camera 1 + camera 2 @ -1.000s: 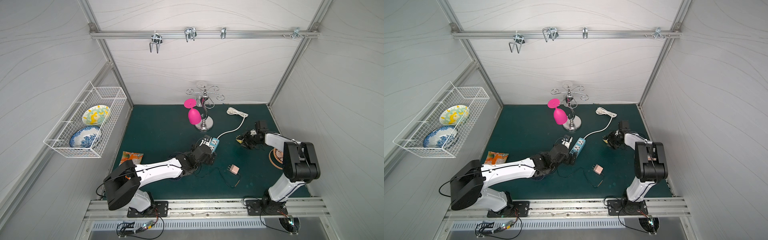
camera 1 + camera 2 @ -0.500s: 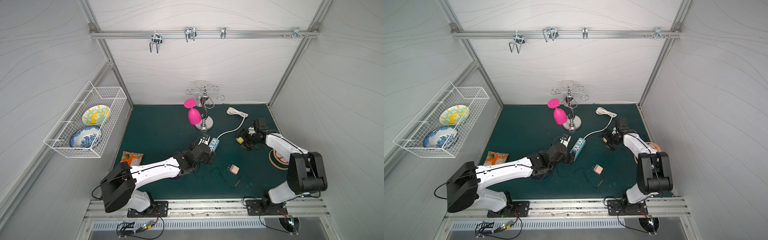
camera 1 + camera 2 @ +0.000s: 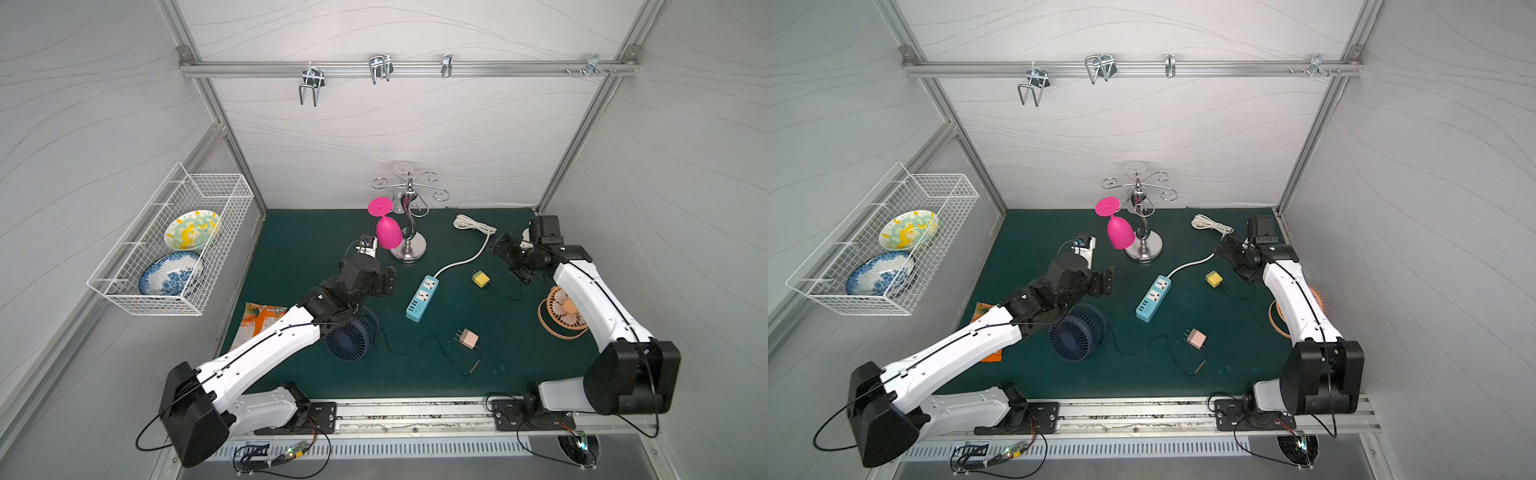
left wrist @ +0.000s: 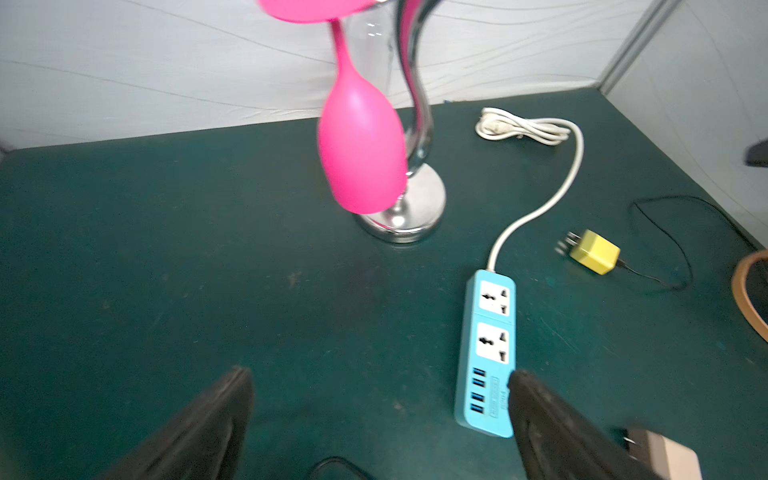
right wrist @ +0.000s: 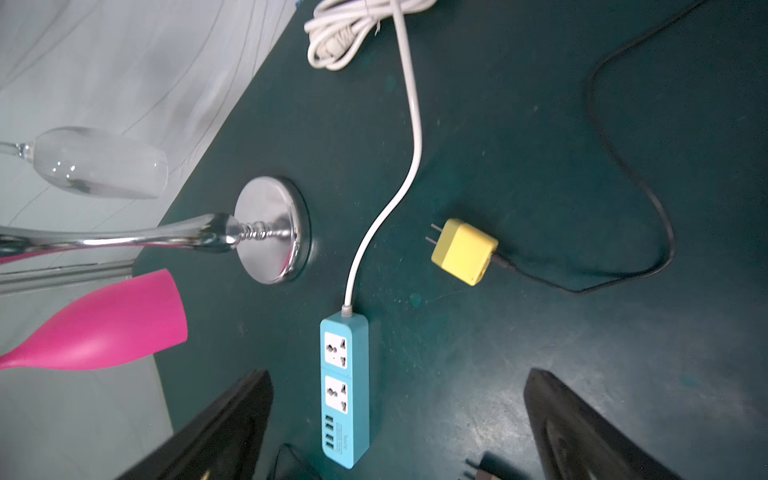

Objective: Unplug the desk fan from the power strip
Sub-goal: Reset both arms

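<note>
The light-blue power strip [image 3: 422, 298] [image 3: 1153, 297] lies mid-mat with both outlets empty in the wrist views [image 4: 488, 353] [image 5: 344, 390]. A yellow plug [image 3: 480, 279] [image 5: 463, 251] lies loose to its right, and its black cable runs toward the orange desk fan [image 3: 561, 309]. A pink plug [image 3: 468, 338] lies nearer the front, cabled to a navy desk fan [image 3: 349, 334] half under my left arm. My left gripper [image 3: 384, 282] [image 4: 378, 374] hangs open left of the strip. My right gripper [image 3: 509, 259] [image 5: 399, 374] is open and empty, beyond the yellow plug.
A chrome glass stand [image 3: 409, 249] with a hanging pink glass [image 3: 388, 232] stands behind the strip. The strip's white cord is coiled [image 3: 473, 224] at the back. A snack packet [image 3: 259, 318] lies front left. A wire basket [image 3: 124, 286] with plates hangs on the left wall.
My right gripper opened and let go of the yellow plug, which now lies on the mat, then drew back to the right. My left gripper came off the strip and moved left.
</note>
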`<state>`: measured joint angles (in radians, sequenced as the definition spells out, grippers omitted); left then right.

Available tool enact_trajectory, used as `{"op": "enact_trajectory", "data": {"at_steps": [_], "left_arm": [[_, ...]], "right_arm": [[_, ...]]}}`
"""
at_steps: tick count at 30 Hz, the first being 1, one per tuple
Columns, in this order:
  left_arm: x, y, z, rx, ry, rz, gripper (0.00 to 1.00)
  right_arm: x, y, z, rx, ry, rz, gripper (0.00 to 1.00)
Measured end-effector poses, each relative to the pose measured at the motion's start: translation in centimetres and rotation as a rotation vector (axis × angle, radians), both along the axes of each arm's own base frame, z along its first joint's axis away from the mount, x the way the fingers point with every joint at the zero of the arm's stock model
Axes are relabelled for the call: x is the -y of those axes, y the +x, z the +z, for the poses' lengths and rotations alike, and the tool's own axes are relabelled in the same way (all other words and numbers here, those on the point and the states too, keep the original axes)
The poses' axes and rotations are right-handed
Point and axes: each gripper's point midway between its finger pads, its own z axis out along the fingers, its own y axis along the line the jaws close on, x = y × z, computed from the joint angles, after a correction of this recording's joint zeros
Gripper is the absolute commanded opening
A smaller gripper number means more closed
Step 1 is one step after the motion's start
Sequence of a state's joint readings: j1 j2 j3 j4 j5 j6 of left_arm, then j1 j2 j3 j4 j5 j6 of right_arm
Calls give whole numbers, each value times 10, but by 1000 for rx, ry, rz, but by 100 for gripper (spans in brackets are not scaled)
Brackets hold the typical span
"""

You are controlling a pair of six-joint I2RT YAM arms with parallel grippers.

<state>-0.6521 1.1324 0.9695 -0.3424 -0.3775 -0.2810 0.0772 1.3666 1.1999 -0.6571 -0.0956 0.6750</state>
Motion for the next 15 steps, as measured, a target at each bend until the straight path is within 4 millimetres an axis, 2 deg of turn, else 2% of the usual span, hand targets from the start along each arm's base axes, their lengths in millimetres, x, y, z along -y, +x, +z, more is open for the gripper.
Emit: {"op": "enact_trajectory", "data": {"at_steps": [4, 6, 9, 11, 15], "left_arm": [[-76, 11, 1, -40, -28, 183, 100], [-117, 14, -5, -76, -35, 291, 100], [-166, 10, -21, -130, -19, 429, 100], [-185, 5, -35, -162, 11, 473, 100], [-203, -4, -73, -209, 61, 495, 100]], "right_arm": [[23, -5, 8, 38, -103, -50, 99], [34, -8, 13, 64, -158, -71, 99], [52, -12, 16, 102, -258, -108, 99], [65, -16, 14, 122, -330, -133, 99], [90, -29, 2, 137, -477, -182, 99]]}}
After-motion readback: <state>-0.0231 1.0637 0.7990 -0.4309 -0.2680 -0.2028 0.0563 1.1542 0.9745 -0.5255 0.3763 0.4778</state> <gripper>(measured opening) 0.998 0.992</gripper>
